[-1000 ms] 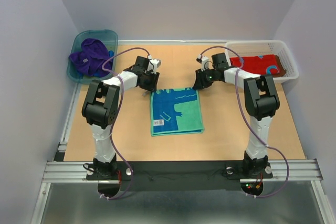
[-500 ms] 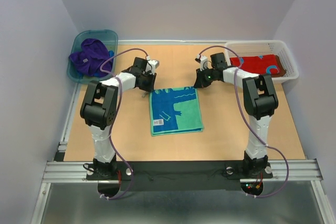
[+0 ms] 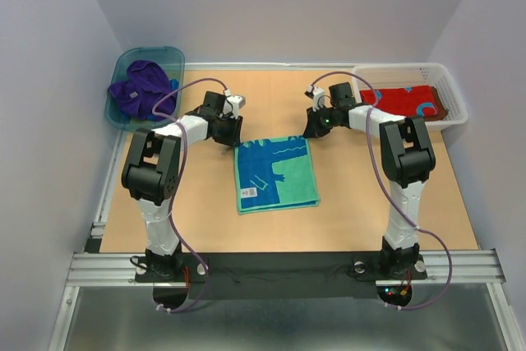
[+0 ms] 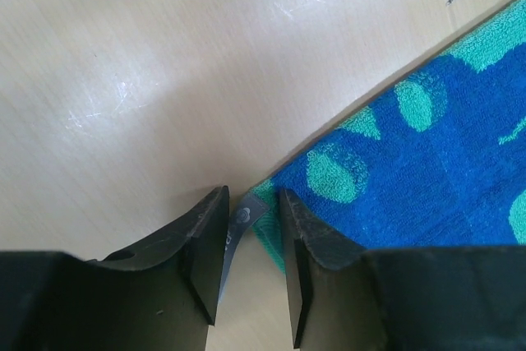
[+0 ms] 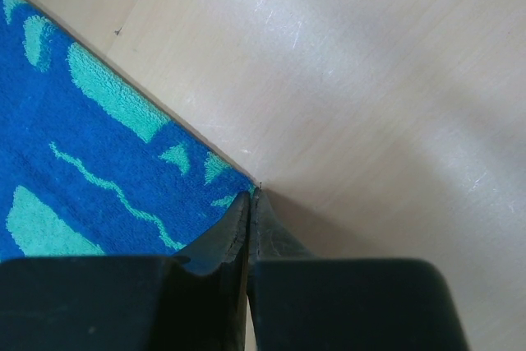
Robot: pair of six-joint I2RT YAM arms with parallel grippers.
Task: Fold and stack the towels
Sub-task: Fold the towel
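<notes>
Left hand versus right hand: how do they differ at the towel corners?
The left hand has its jaws apart, straddling a corner of the teal-and-blue towel; the right hand has its jaws shut at its corner. The left hand is at the far-left corner, the right hand at the far-right. Both sit low at the towel's far edge.

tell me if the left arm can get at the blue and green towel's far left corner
Probably yes: the left claw sits at that corner of the blue and green terry towel, jaws slightly apart around its grey tag.
</notes>
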